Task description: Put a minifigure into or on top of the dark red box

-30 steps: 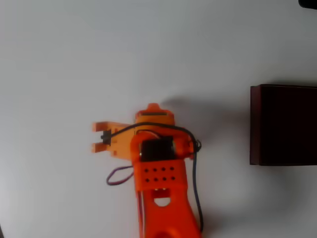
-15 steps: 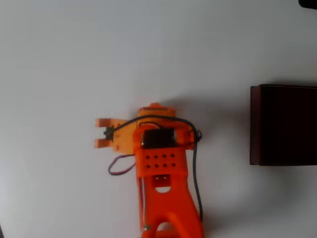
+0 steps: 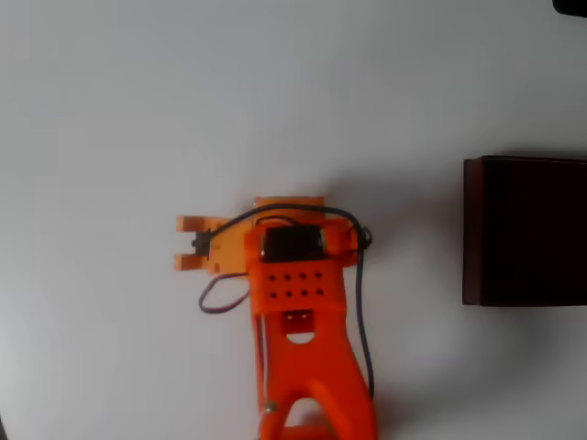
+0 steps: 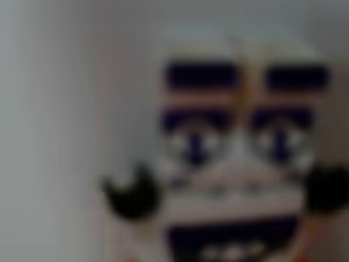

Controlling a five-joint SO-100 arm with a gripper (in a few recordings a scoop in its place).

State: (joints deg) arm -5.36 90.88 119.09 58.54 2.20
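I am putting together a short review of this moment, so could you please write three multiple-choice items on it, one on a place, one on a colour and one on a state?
1. In the overhead view, where does the dark red box lie?
A. at the right edge
B. at the left edge
C. under the arm

2. What colour is the arm?
A. blue
B. orange
C. white

3. How does the minifigure appear in the wrist view?
A. far off and sharp
C. lying inside the box
B. very close and blurred

Answers: 1 A, the box is cut by the right border; 2 B, its body is orange; 3 B, pale legs with purple marks loom blurred.
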